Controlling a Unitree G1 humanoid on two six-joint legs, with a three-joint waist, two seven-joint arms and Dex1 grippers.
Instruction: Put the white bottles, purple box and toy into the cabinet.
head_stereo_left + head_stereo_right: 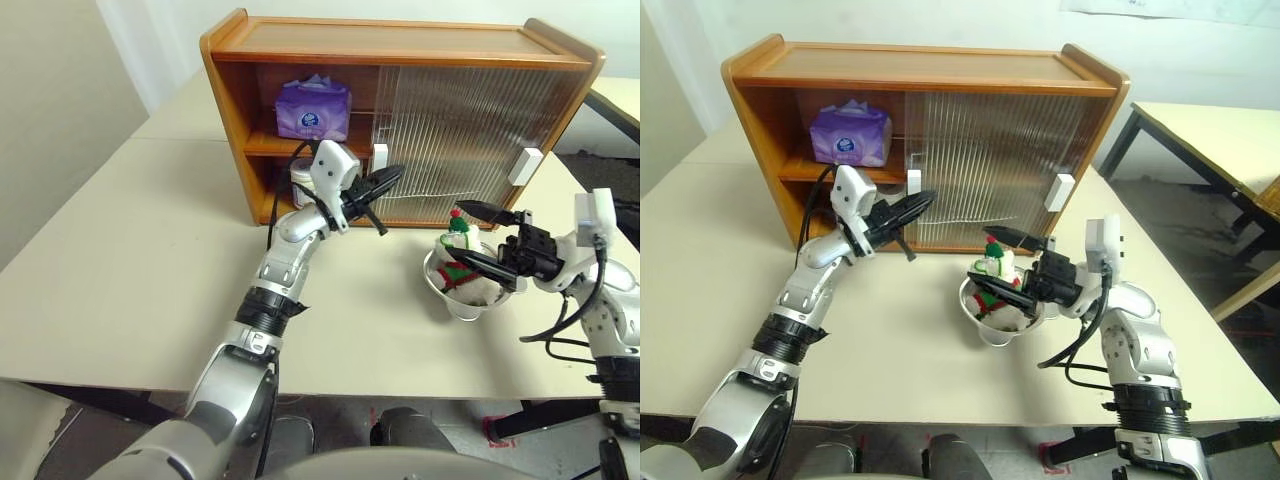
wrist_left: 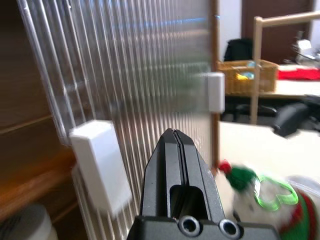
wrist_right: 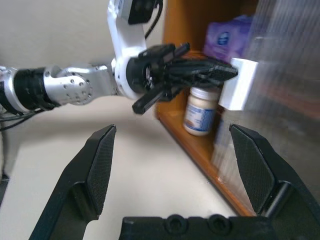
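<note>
The brown cabinet (image 1: 400,45) stands at the back of the table, its left half open. On its upper shelf lies the purple box (image 1: 313,108). A white bottle (image 3: 200,111) stands on the lower shelf, partly hidden behind my left arm. My left gripper (image 1: 395,177) is shut and empty, its tip just in front of the sliding door's white handle (image 2: 97,160). The toy (image 1: 458,240) sits in a steel bowl (image 1: 460,305). Over the bowl my right gripper (image 1: 470,235) hangs open beside the toy, pointing left, holding nothing.
The ribbed sliding door (image 1: 460,130) covers the cabinet's right half and carries a second white handle (image 1: 525,165). Another table (image 1: 1200,130) stands off to the right. Bare tabletop (image 1: 130,270) stretches to the left and in front of the cabinet.
</note>
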